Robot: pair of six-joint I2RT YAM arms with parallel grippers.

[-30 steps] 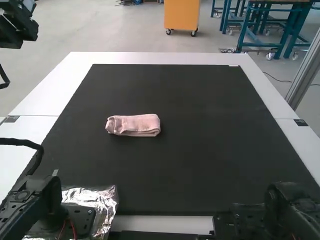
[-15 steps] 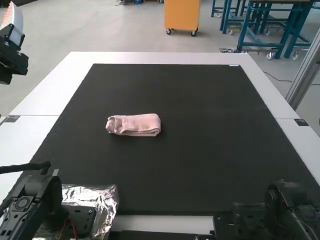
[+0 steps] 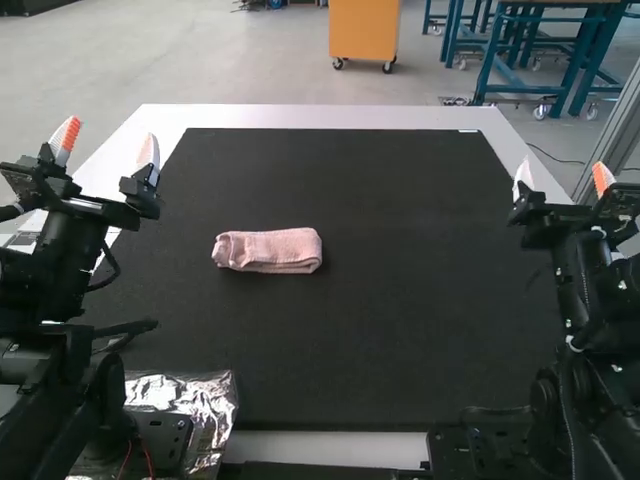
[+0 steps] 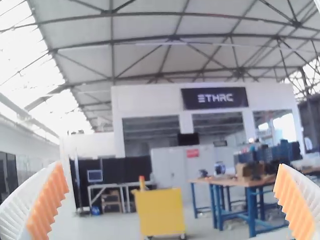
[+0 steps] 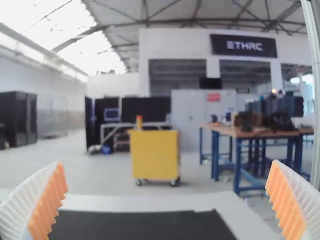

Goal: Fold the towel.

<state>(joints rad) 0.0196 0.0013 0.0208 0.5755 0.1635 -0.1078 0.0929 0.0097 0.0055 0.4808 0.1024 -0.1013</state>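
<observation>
The pink towel lies on the black mat left of its middle, folded into a small compact bundle, with neither gripper touching it. My left gripper is raised over the table's left side, its white fingers with orange pads wide apart; in the left wrist view the same gripper holds nothing. Over the right edge of the table, my right gripper is also up and open. Nothing is between the fingers of this gripper in the right wrist view.
A black mat covers most of the white table. Crinkled silver foil lies by the left arm's base at the near edge. A metal post rises beyond the right edge.
My left arm has swung down and back from the upper left to over the table's left side. My right arm has come down into view at the right. The towel has stayed put.
</observation>
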